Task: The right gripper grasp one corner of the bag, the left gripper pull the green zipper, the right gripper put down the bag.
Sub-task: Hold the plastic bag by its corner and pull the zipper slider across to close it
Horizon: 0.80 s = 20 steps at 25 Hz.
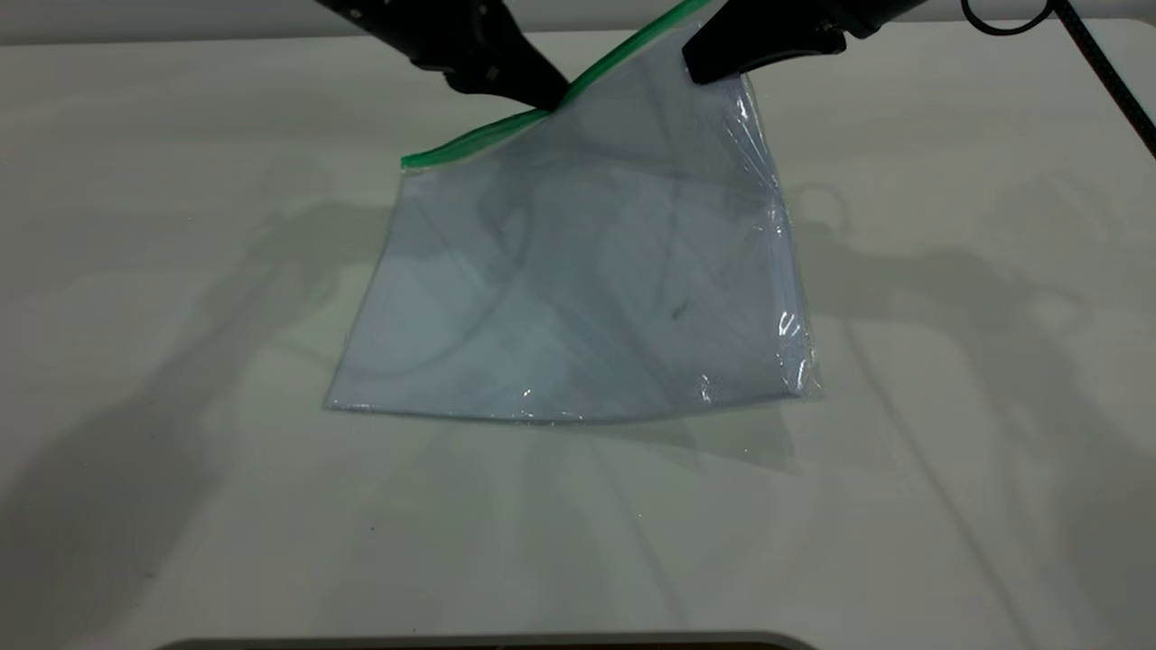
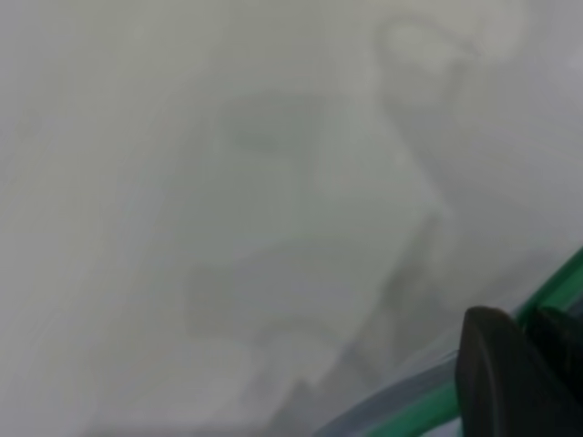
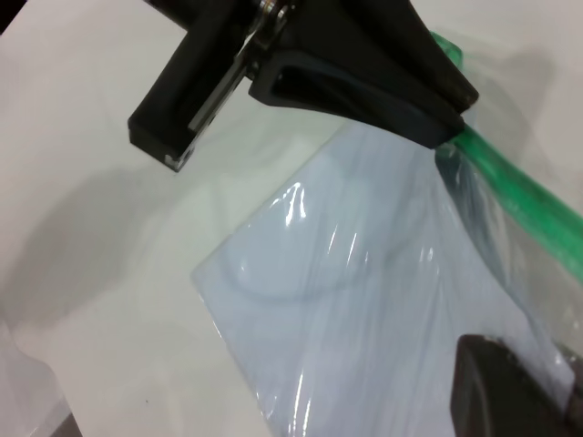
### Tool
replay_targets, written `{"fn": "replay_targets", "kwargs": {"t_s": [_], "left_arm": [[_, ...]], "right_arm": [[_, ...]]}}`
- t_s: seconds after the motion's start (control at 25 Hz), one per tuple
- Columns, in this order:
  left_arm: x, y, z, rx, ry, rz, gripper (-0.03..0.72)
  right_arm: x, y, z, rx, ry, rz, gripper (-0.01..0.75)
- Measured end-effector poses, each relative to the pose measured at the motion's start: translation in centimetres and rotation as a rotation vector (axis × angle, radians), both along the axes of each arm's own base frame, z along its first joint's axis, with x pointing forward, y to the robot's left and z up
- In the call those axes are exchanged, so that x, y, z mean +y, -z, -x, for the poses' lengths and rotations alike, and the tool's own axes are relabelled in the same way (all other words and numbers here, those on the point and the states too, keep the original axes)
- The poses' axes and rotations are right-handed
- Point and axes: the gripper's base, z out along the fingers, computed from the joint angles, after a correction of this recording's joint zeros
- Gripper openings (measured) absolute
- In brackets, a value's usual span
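Pale table [image 1: 181, 271], shadowed, under tilted bag [image 1: 578, 298]. Right gripper [image 1: 700, 68] clamped on raised bag corner [image 1: 695, 18]. Left gripper [image 1: 553, 101] pinching green zipper [image 1: 506, 131] midway along the bag's top edge.

Even, fairly bright overhead light falls on the pale matte surface [image 1: 181, 506], where several soft, overlapping grey shadows of the arms spread. Small white glints sparkle on the wrinkled clear plastic bag [image 1: 578, 298]. The left wrist view is heavily blurred, and nearby black parts are out of focus in both wrist views.
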Motion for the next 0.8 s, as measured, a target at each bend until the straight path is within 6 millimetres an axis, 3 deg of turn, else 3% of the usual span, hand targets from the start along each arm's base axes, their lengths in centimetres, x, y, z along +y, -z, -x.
{"fn": "replay_targets", "kwargs": {"t_s": [0.52,0.8], "left_arm": [[4.2,3.1,-1.2,0.008,-0.084,-0.088,0.053],[6.5,3.9,-1.8,0.001,-0.144,-0.116,0.053]], "right_arm": [[0.1,-0.1,0.0,0.001,0.006,-0.017,0.035],[0.1,-0.2,0.0,0.003,0.006,-0.025,0.035]]}}
